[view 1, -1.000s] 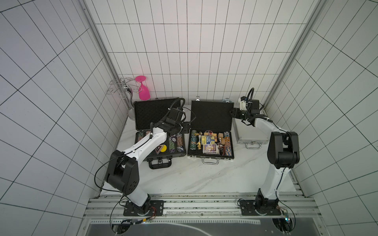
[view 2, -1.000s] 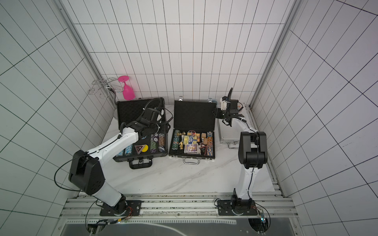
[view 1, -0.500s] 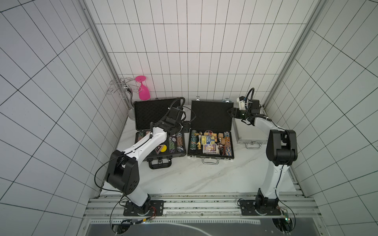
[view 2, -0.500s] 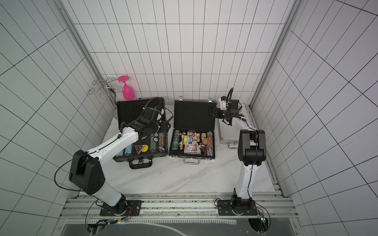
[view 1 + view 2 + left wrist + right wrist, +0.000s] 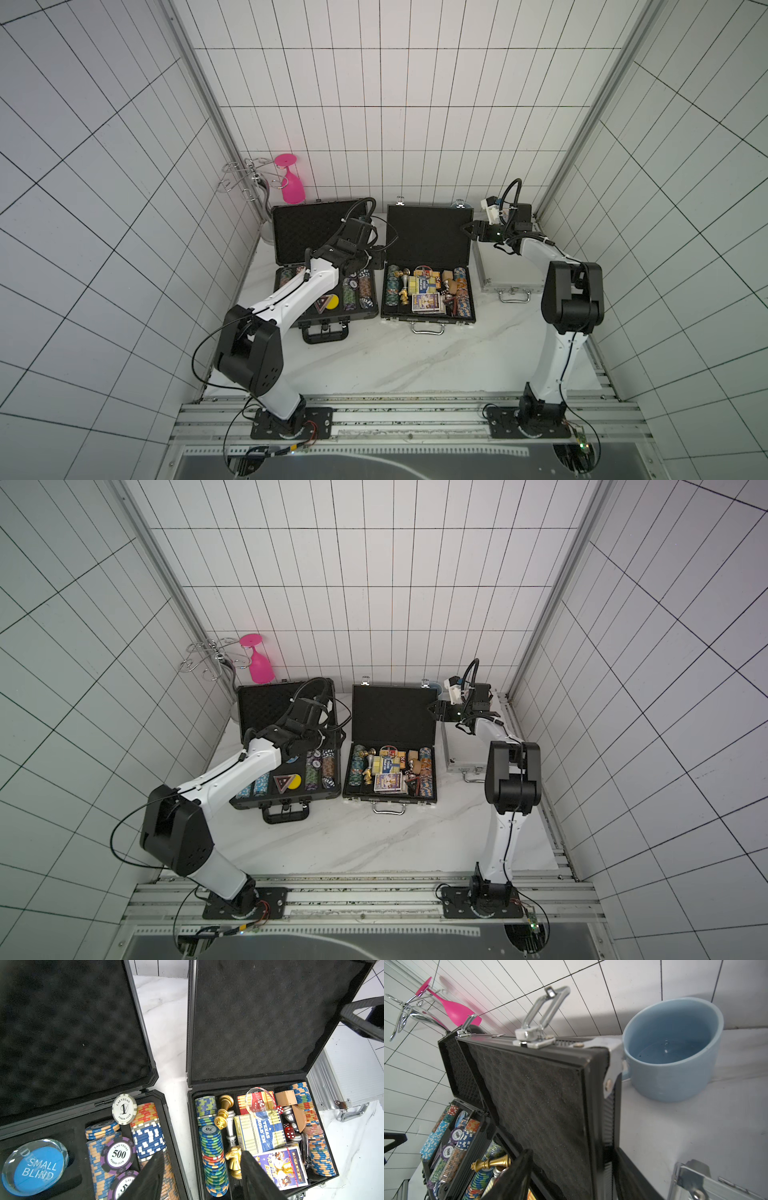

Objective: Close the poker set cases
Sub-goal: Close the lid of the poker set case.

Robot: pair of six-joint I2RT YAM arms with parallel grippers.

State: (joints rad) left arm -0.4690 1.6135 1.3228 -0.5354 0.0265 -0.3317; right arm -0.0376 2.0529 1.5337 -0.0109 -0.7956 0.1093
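The right gripper [image 5: 468, 227] is sitting further left than a second ago, jaws wide astride the upright lid's right edge on the medium black case [image 5: 428, 239] at frame centre. The left gripper [image 5: 201, 1154] is hanging unmoved, wide and empty, over the gap between it and the open large dark-grey case [image 5: 311, 232]. The small silver case [image 5: 505, 270] is lying shut at right. A blue cup [image 5: 675, 1078] is crowding the lid's back corner; bare table [image 5: 415, 365] is spreading below.

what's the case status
Left gripper open between large case and medium case. Right gripper open, astride medium lid edge. Silver case shut. Left arm in large lid's path.
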